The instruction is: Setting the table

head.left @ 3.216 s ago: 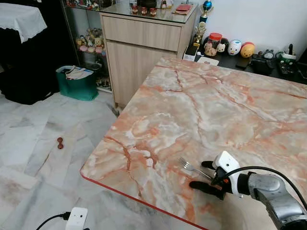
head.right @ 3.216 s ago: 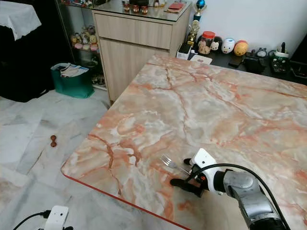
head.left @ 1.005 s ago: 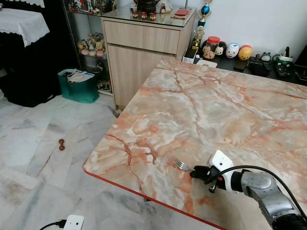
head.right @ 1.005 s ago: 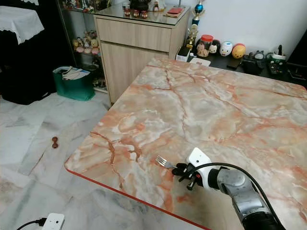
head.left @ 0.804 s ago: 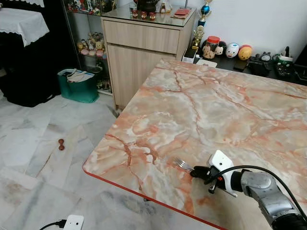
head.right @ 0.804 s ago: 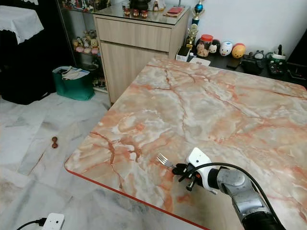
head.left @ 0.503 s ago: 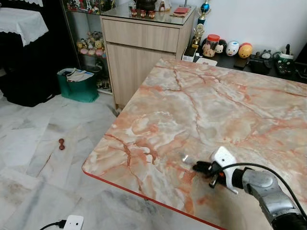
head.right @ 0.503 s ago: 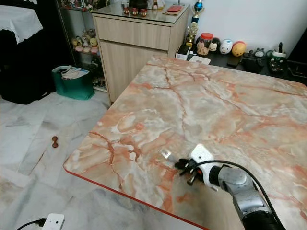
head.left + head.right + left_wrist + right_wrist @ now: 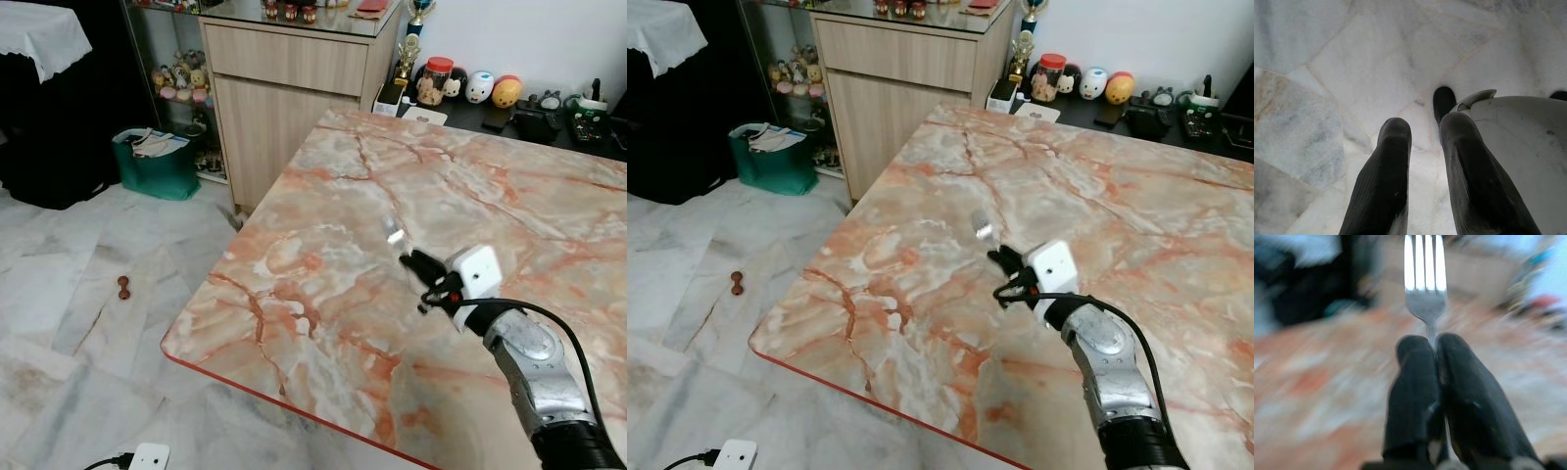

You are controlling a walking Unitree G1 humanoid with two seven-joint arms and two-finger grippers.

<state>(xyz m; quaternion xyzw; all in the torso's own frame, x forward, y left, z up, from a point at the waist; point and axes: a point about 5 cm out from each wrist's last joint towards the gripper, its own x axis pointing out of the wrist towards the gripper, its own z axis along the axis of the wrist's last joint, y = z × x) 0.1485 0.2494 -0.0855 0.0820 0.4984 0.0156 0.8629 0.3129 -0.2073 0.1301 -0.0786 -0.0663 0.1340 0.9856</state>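
No text, label, brand, number or sign can be read anywhere here; the items on the far cabinet and shelf at twelve o'clock are too small and soft to show any lettering.

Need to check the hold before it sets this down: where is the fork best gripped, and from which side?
By the handle just behind the head, from the handle end, as the right gripper has it: the fork is thin and flat there, so the fingers close across the narrow neck and leave the tines pointing forward over the marble table.
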